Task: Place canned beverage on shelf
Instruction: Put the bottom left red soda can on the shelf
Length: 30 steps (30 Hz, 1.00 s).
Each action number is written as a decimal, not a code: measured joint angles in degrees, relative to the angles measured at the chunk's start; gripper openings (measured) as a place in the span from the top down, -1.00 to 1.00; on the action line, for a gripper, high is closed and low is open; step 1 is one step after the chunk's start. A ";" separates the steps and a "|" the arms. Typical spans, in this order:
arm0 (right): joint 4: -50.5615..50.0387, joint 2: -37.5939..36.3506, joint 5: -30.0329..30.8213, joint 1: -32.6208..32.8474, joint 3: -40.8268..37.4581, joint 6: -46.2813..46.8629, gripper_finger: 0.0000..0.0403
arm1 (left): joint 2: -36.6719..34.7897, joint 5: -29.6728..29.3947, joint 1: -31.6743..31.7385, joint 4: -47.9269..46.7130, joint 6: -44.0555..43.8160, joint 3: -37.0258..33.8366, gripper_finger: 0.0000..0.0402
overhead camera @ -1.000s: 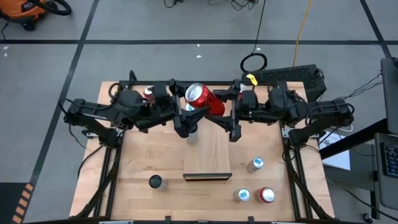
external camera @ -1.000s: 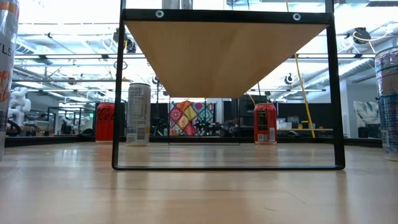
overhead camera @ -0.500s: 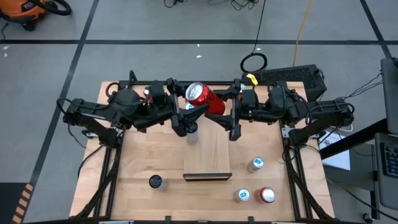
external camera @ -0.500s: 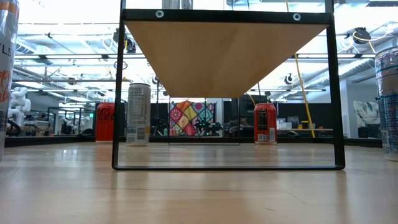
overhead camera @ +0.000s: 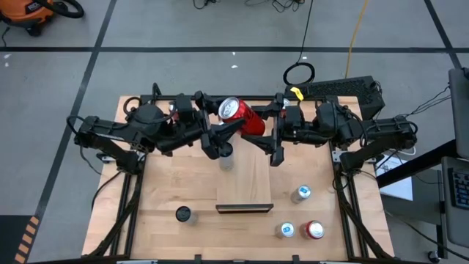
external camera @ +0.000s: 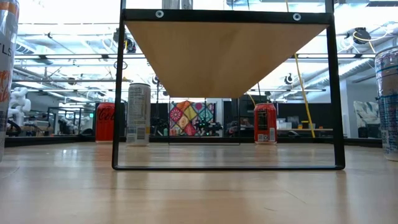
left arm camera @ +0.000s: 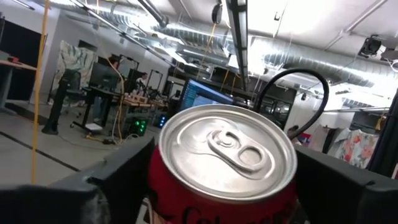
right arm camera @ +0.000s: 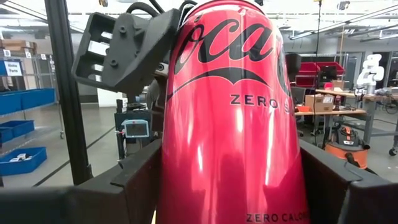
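Red can (right arm camera: pixel 233 118) bottom cut off in both wrist views, shelf (overhead camera: pixel 245 180) far end hidden under the arms and can from above, tall can (external camera: pixel 7 74) and another can (external camera: pixel 387 102) clipped by low view's sides.

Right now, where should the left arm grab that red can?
By the round wall just under the lid, coming from the lid end: the red can hangs tilted, the right gripper clasps its lower body, and its lid faces the left gripper.
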 joint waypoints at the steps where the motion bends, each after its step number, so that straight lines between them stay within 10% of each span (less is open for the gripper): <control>1: -0.01 0.00 0.01 0.00 0.00 0.01 -0.34 | 0.00 -0.06 0.00 0.00 0.01 0.00 -0.67; 30: -11.65 -4.79 -8.05 0.11 0.00 13.06 -0.79 | -0.24 6.49 -1.86 -1.33 1.60 -0.07 -0.50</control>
